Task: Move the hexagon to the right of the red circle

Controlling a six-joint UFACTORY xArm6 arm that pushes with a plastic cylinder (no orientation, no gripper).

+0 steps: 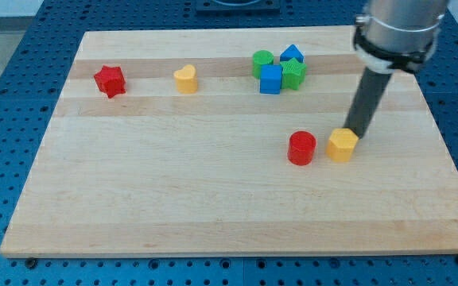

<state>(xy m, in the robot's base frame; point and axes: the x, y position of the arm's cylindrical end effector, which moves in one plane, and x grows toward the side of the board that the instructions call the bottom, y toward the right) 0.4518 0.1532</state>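
Lower right of centre: red circle [301, 148], yellow hexagon [342, 145] just beside it on the right. My tip [357, 133] touches the hexagon's upper-right edge. No pincer fitted, only a rod. Risk: further push knocks the hexagon into the circle. Far cluster untouched.

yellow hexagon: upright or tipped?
Upright: yellow hexagon sits flat on the board, top face level, right of the red circle.
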